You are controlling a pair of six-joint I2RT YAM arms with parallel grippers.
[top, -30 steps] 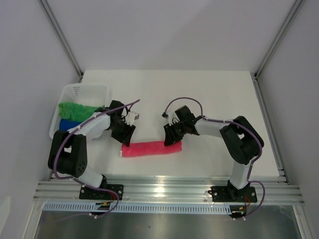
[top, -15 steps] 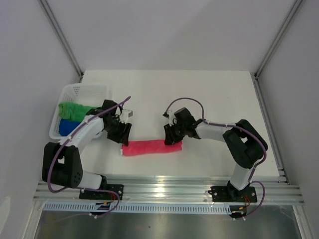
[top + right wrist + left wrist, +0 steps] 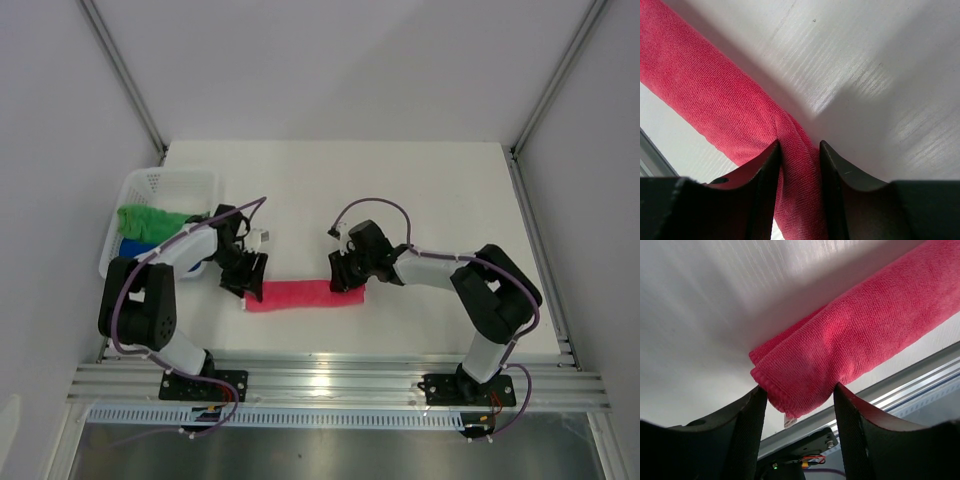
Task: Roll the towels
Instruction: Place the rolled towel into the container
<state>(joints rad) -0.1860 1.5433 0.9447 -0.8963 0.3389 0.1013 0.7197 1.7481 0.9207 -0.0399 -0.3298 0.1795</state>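
The pink-red towel (image 3: pixel 300 296) lies rolled into a long tube near the table's front edge. My left gripper (image 3: pixel 250 285) is at its left end, and in the left wrist view its jaws (image 3: pixel 797 395) are closing around the roll's end (image 3: pixel 850 345). My right gripper (image 3: pixel 345 283) is at the right end. In the right wrist view it (image 3: pixel 799 150) pinches a fold of the towel (image 3: pixel 715 100). The green towel (image 3: pixel 150 220) and the blue towel (image 3: pixel 135 250) lie in the basket.
The white mesh basket (image 3: pixel 165 182) stands at the left edge of the table, just behind my left arm. An aluminium rail (image 3: pixel 330 380) runs along the front edge, close to the roll.
My left gripper has shifted slightly at the left end of the roll. My right gripper stayed at the right end.
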